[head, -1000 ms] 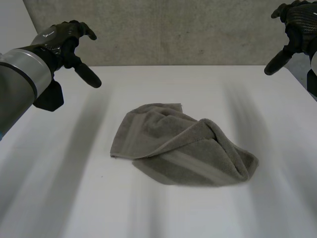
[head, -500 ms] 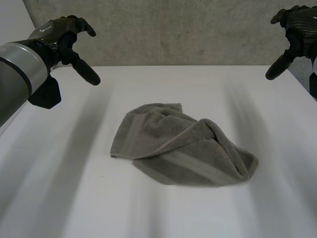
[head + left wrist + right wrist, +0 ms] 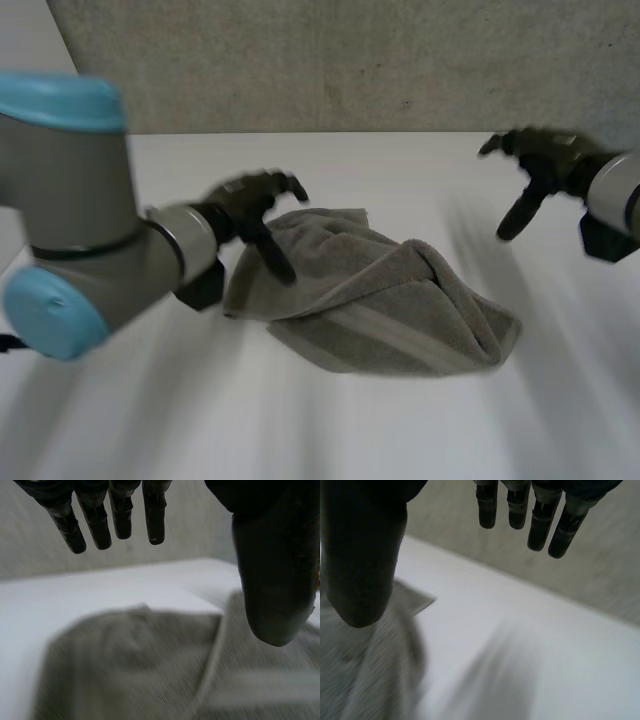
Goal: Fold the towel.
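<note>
A grey towel (image 3: 370, 295) lies crumpled in the middle of the white table (image 3: 150, 420), one flap folded over itself with a paler stripe along it. My left hand (image 3: 250, 205) hovers over the towel's left far part, open, with nothing between thumb and fingers. In the left wrist view the towel (image 3: 145, 670) lies below the straight fingers (image 3: 120, 515) and the thumb (image 3: 272, 580). My right hand (image 3: 540, 170) is open above the table to the right of the towel, apart from it. Its wrist view shows a towel corner (image 3: 415, 597) near the thumb (image 3: 362, 555).
A grey wall (image 3: 350, 60) stands behind the table's far edge. The left arm (image 3: 80, 220) with its light-blue caps reaches across the table's left side. Bare table lies in front of the towel and to both sides.
Both hands have come down and inward from the far corners. The left hand has moved over the towel's left part; the right hand has dropped toward the towel's right. The towel has not moved.
</note>
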Controlling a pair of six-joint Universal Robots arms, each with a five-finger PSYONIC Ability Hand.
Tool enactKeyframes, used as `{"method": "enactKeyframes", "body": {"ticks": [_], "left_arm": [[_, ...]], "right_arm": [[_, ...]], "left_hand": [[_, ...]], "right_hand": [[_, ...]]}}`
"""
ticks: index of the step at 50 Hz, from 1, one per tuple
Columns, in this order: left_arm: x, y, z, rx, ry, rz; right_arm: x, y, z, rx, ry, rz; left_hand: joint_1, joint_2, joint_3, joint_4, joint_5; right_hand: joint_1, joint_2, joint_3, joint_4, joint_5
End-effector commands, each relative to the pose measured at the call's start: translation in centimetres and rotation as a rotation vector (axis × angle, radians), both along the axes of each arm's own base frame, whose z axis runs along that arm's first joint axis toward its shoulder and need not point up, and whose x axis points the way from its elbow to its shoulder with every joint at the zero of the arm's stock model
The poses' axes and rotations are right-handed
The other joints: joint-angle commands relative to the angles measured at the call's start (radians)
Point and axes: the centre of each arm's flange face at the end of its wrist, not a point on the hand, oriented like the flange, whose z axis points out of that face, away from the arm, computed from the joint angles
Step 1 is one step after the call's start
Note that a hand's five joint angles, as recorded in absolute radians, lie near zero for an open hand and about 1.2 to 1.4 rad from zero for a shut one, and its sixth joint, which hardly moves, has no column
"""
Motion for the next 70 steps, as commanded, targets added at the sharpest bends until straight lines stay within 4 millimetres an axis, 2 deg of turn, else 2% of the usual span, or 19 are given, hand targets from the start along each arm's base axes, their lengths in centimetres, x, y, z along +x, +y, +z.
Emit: {"method": "enactKeyframes", "body": {"ticks": [1, 4, 5, 10, 11, 13, 15, 16, 18, 20, 22, 29, 35, 36, 37, 39, 42, 55, 70], "left_arm": [[-1.7, 0.5, -6.0, 0.111, -0.072, -0.038], [-2.3, 0.7, -8.9, 0.147, -0.098, -0.052], [-2.4, 0.7, -9.7, 0.151, -0.106, -0.048], [-2.3, 0.3, -11.1, 0.145, -0.124, -0.017], [-2.3, 0.0, -11.3, 0.128, -0.126, 0.005], [-2.4, -0.4, -11.2, 0.104, -0.119, 0.02], [-2.5, -0.9, -11.0, 0.061, -0.104, 0.047], [-2.5, -0.9, -11.0, 0.061, -0.104, 0.047], [-2.5, -1.1, -10.7, 0.038, -0.094, 0.057], [-2.8, -1.3, -10.2, 0.002, -0.074, 0.065], [-2.9, -1.5, -9.7, -0.014, -0.062, 0.067], [-2.9, -1.5, -9.1, -0.03, -0.052, 0.065], [-2.9, -1.5, -9.6, -0.022, -0.061, 0.056], [-3.0, -1.5, -9.7, -0.02, -0.063, 0.054], [-3.0, -1.5, -9.7, -0.02, -0.063, 0.054], [-3.0, -1.5, -10.5, -0.007, -0.074, 0.053], [-3.0, -1.5, -10.8, 0.001, -0.077, 0.054], [-3.3, -0.9, -10.5, 0.025, -0.047, 0.016], [-4.1, 0.0, -10.7, 0.045, -0.03, -0.045]], "right_arm": [[1.4, -0.5, -6.7, 0.209, 0.006, 0.078], [1.8, -0.6, -9.1, 0.273, 0.019, 0.08], [1.8, -0.6, -9.1, 0.273, 0.019, 0.08], [2.3, -0.4, -11.4, 0.332, 0.025, 0.093], [2.6, -0.2, -11.7, 0.343, 0.024, 0.101], [2.8, -0.1, -11.8, 0.345, 0.023, 0.108], [2.9, -0.1, -11.4, 0.33, 0.017, 0.11], [2.9, -0.1, -11.4, 0.329, 0.017, 0.11], [3.1, -0.1, -10.5, 0.283, 0.007, 0.119], [3.0, -0.1, -9.8, 0.256, 0.002, 0.118], [3.0, 0.0, -9.2, 0.236, -0.002, 0.117], [2.8, 0.7, -8.5, 0.225, 0.007, 0.127], [2.4, 1.6, -9.5, 0.26, 0.041, 0.134], [2.2, 1.8, -9.8, 0.265, 0.058, 0.14], [2.2, 1.8, -9.8, 0.265, 0.059, 0.14], [1.9, 2.2, -10.4, 0.27, 0.101, 0.154], [1.6, 2.4, -10.2, 0.268, 0.124, 0.162], [0.7, 2.1, -7.8, 0.216, 0.078, 0.184], [0.7, 2.1, -9.2, 0.222, 0.128, 0.247]], "left_hand": [[-0.068, -0.041, -0.046, -0.053, -0.024], [-0.068, -0.041, -0.046, -0.053, -0.024], [-0.068, -0.041, -0.046, -0.053, -0.024], [-0.059, -0.032, -0.037, -0.044, -0.015], [-0.056, -0.029, -0.034, -0.042, -0.012], [-0.039, -0.011, -0.016, -0.024, 0.005], [0.145, 0.173, 0.168, 0.16, 0.189], [0.146, 0.174, 0.169, 0.161, 0.19], [0.255, 0.282, 0.277, 0.27, 0.299], [0.457, 0.484, 0.479, 0.471, 0.501], [0.475, 0.502, 0.497, 0.49, 0.519], [0.446, 0.473, 0.468, 0.46, 0.49], [0.42, 0.447, 0.442, 0.434, 0.464], [0.379, 0.406, 0.401, 0.393, 0.423], [0.378, 0.406, 0.401, 0.393, 0.422], [0.358, 0.385, 0.38, 0.372, 0.402], [0.34, 0.368, 0.362, 0.355, 0.384], [0.273, 0.3, 0.295, 0.288, 0.317], [0.149, 0.177, 0.172, 0.164, 0.193]], "right_hand": [[-0.063, -0.069, -0.077, -0.085, -0.062], [-0.063, -0.069, -0.077, -0.085, -0.062], [-0.063, -0.069, -0.077, -0.085, -0.062], [0.062, 0.055, 0.048, 0.039, 0.063], [0.204, 0.198, 0.19, 0.182, 0.205], [0.344, 0.337, 0.33, 0.321, 0.344], [0.717, 0.711, 0.704, 0.695, 0.718], [0.719, 0.713, 0.706, 0.697, 0.72], [0.994, 0.988, 0.98, 0.972, 0.995], [1.077, 1.07, 1.063, 1.054, 1.078], [1.118, 1.112, 1.105, 1.096, 1.119], [1.113, 1.106, 1.099, 1.09, 1.114], [1.004, 0.998, 0.99, 0.982, 1.005], [0.862, 0.855, 0.848, 0.839, 0.863], [0.86, 0.854, 0.847, 0.838, 0.861], [0.454, 0.448, 0.44, 0.432, 0.455], [0.344, 0.337, 0.33, 0.322, 0.345], [0.352, 0.346, 0.339, 0.33, 0.353], [0.446, 0.44, 0.433, 0.424, 0.447]]}}
